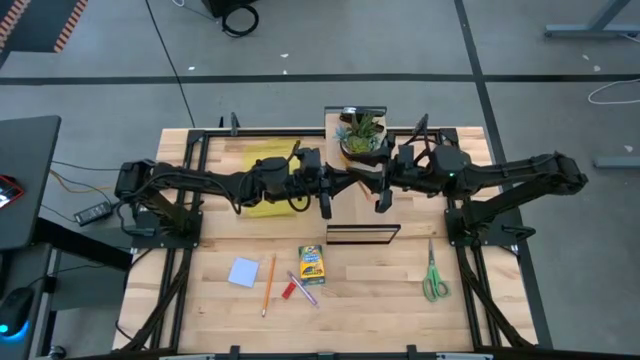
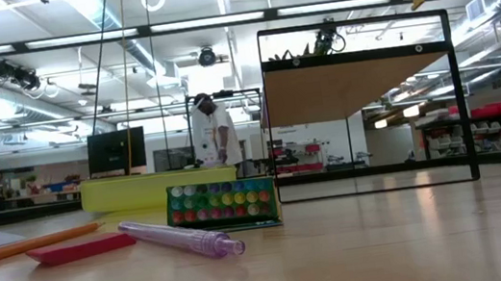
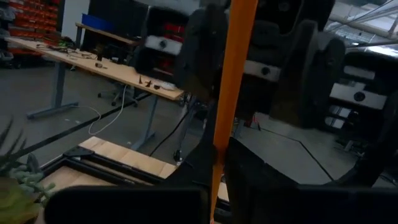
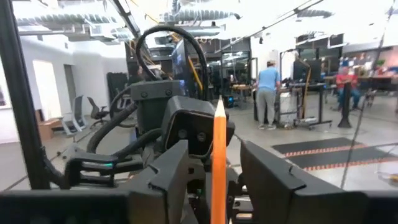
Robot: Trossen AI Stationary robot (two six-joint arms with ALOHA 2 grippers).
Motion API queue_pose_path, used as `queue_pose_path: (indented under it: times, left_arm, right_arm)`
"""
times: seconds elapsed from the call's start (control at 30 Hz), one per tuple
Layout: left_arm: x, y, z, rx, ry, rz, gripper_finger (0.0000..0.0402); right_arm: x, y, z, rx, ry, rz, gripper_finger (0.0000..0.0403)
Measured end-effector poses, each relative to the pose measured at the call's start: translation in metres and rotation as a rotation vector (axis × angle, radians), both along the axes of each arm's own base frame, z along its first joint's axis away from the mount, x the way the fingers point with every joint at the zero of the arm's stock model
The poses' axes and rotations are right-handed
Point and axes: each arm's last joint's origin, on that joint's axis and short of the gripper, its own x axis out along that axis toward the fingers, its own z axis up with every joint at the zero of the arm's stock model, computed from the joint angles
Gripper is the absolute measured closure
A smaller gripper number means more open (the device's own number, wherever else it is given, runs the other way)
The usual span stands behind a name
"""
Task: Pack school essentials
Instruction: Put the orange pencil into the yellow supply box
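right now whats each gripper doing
left gripper: shut on an orange pencil
right gripper: fingers apart around that pencil, grip cannot be told

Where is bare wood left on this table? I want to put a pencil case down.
Free: the front stretch between the crayon box and the scissors, below the black-edged board. Crowded: front left, where notepad, pencil and pen cluster, and the middle back, where both arms meet beside the plant.
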Motion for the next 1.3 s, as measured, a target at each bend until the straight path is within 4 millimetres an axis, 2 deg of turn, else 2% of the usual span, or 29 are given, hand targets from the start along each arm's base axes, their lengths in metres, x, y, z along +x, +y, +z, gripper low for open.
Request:
queue_pose_path:
  times: [0.37,0.67,0.93,1.13,1.3]
  left_arm:
    - [-0.026,0.025,0.02,0.065,0.078,0.069,0.037]
    - [-0.054,0.046,0.034,0.113,0.177,0.143,0.0363]
    - [-0.074,0.066,0.015,0.099,0.461,0.191,0.0371]
    - [-0.087,0.071,-0.006,0.058,0.709,0.169,0.0361]
    - [-0.098,0.071,-0.021,0.043,0.898,0.133,0.037]
  right_arm:
    - [-0.03,-0.013,0.01,-0.021,0.057,-0.065,0.0236]
    - [-0.047,-0.013,0.011,-0.041,0.111,-0.07,0.0236]
    - [-0.053,-0.013,0.013,-0.045,0.111,-0.071,0.0236]
    - [-0.053,-0.013,0.012,-0.045,0.124,-0.071,0.0236]
    - [-0.053,-0.013,0.009,-0.063,0.156,-0.073,0.0236]
